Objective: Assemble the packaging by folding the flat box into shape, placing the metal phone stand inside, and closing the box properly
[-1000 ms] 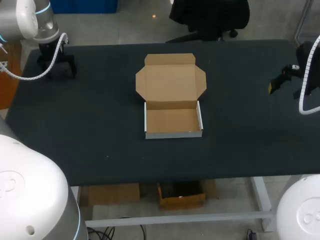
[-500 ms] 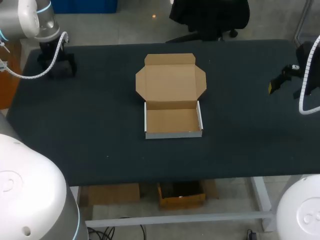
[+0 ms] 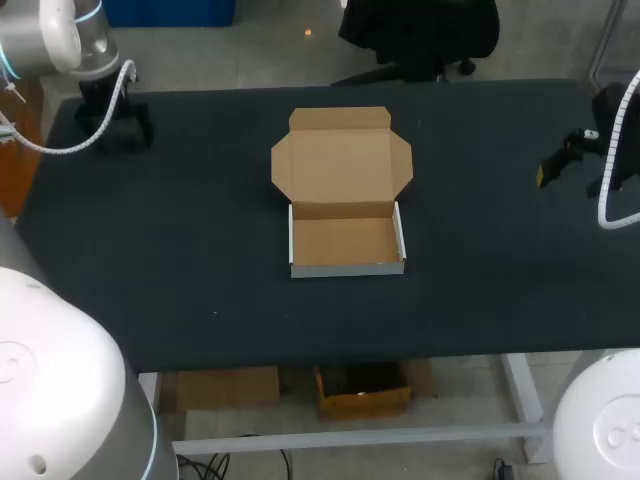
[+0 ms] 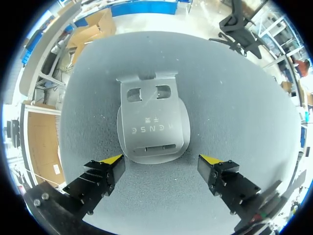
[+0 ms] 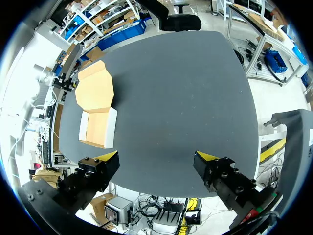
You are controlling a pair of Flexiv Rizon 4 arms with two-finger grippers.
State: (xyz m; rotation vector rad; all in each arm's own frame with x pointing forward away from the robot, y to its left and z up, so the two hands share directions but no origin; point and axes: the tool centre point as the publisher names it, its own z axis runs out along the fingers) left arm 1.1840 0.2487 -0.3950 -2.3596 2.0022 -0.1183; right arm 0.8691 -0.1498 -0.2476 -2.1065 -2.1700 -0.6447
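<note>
Your left arm [image 3: 62, 38] comes in from 10 o'clock in the head view. The left gripper [image 3: 115, 133] hangs at 10 o'clock too, pointing down, with its two fingers [image 4: 100, 177] spread wide. Your right arm [image 3: 622, 140] enters at 3 o'clock. The right gripper [image 3: 556, 170] is at 3 o'clock, and its yellow tips [image 5: 108, 156] also stand far apart.

Overhead head and high right-wrist views share the box [image 3: 343, 195].
</note>
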